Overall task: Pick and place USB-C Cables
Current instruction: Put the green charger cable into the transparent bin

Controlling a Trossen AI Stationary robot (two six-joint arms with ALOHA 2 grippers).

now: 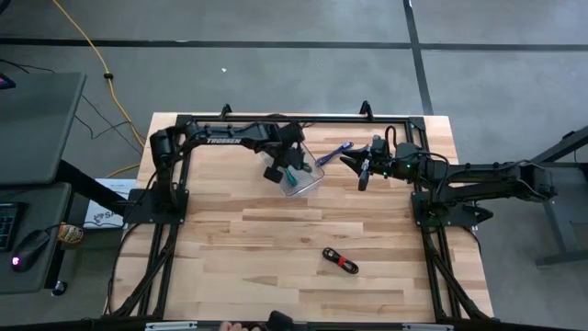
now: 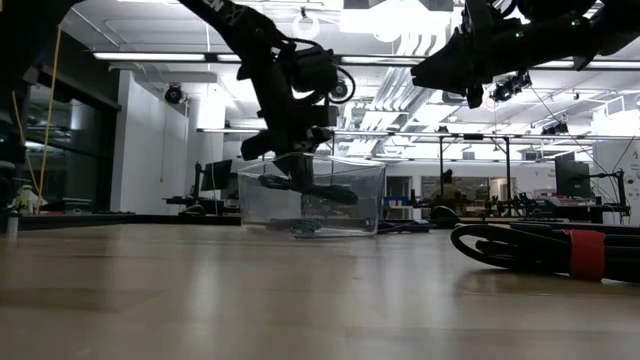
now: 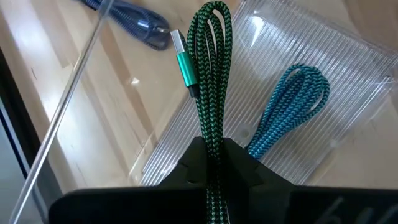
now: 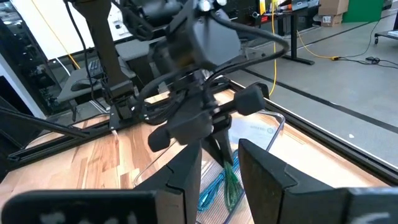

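Left wrist view: left gripper (image 3: 211,163) pinches green cable (image 3: 210,81) over bin (image 3: 323,46), teal cable (image 3: 289,106) inside. Lower, then release. Right gripper (image 4: 219,165) spread, waiting nearby.

Green cable (image 3: 211,93) and teal cable (image 3: 292,106) braided; bin (image 3: 348,62) clear, ribbed.

White "TROSSEN" lettering on left arm (image 1: 225,140); nothing else legible.

Bright, even overhead light; ceiling lamps (image 2: 400,15) glare, arms silhouetted, near tabletop (image 2: 300,300) blurred
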